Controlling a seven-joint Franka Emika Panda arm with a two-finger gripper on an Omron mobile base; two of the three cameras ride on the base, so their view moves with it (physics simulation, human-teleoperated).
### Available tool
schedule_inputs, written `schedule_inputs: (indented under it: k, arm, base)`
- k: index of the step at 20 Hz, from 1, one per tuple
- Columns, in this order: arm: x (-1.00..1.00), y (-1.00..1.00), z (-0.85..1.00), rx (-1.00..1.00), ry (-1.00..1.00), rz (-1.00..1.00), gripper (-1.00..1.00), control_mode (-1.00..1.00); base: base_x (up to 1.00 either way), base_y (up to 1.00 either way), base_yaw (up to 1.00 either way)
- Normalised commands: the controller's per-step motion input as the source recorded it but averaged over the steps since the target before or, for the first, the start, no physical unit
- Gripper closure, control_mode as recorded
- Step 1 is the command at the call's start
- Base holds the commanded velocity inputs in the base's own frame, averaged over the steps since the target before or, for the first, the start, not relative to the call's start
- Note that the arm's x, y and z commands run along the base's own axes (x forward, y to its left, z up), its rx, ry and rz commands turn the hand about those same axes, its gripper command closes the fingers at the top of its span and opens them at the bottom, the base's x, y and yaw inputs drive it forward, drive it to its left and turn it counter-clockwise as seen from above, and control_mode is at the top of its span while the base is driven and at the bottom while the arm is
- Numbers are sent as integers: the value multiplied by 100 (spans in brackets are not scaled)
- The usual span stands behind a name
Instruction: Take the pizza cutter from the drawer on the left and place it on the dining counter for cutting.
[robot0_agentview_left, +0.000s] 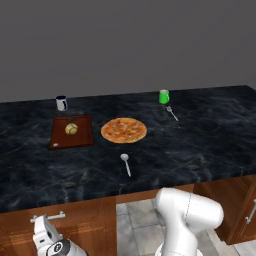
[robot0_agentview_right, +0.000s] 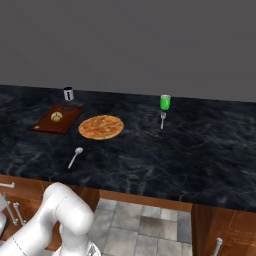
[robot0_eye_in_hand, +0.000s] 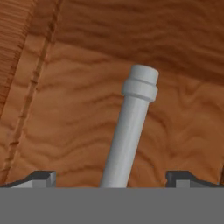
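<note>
Fingers (robot0_eye_in_hand: 111, 180) spread wide on both sides of the handle (robot0_eye_in_hand: 129, 131), close before the drawer (robot0_eye_in_hand: 87, 109). Best to center on the bar, close firmly, then pull straight out. Cutter presumably inside the shut drawer, under the tabletop (robot0_agentview_left: 200, 145) near edge.

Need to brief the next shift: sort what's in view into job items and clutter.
Job: drawer, its handle, counter, pincer open around the handle.

Clutter: pizza, spoon, fork, green cup, white mug, board with a round fruit.
</note>
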Motion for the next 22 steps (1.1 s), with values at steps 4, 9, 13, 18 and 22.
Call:
schedule_inputs:
  k: [4, 9, 13, 18, 22]
  arm:
    - [11, 0, 0, 3, -13, 0, -100, -100]
    - [14, 0, -4, 1, -5, 0, -100, -100]
    - [7, 0, -24, 0, -3, 0, -100, -100]
    - [1, 0, -34, 0, -4, 0, -100, -100]
    - [14, 0, -27, 0, -8, 0, -100, -100]
  base:
    - [0, 0, 0]
    - [0, 0, 0]
    - [0, 0, 0]
    - [0, 0, 0]
    - [0, 0, 0]
